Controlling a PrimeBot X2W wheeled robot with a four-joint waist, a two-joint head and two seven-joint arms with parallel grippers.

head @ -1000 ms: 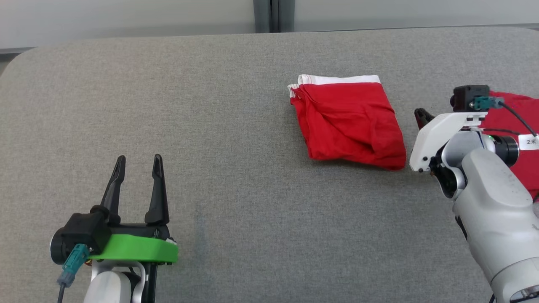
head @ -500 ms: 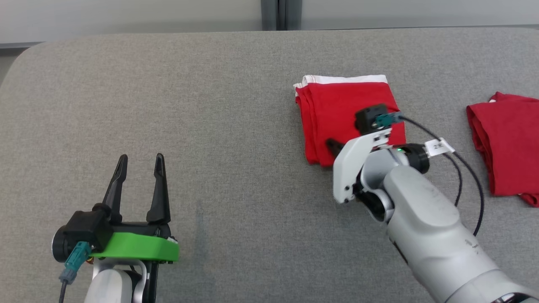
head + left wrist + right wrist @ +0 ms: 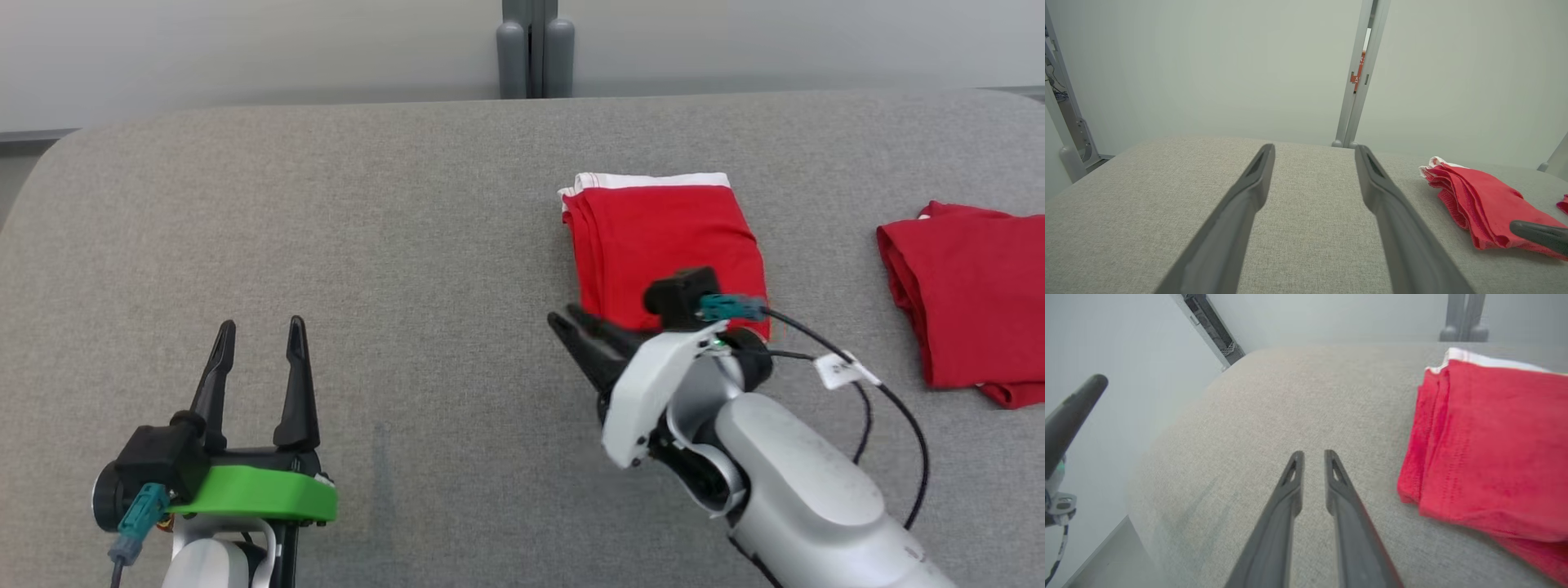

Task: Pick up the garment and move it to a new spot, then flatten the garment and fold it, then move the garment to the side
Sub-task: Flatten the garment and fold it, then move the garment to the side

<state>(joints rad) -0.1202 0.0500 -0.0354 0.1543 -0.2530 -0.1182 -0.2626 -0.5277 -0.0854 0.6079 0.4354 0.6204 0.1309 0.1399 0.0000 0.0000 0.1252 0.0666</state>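
- The garment [image 3: 661, 245] lies folded in a neat stack, white band at its far edge, on the grey desk [image 3: 392, 212], right of centre.
- Folding looks done, so the step in hand is probably moving it aside.
- The right tool [image 3: 565, 315] sits just beside the stack's near-left corner, jaws a narrow gap apart and empty.
- The left tool [image 3: 261, 325] rests wide apart, well away, holding nothing.
- Next: pinch all the layers at that edge together, or the fold could come undone.
- A second red cloth [image 3: 963, 294] lies further right.

Two red garments [image 3: 657, 245] [image 3: 971, 286], two end effectors [image 3: 261, 325] [image 3: 565, 315], one grey table [image 3: 367, 212]

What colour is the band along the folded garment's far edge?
White band on a red garment; best in the head view.
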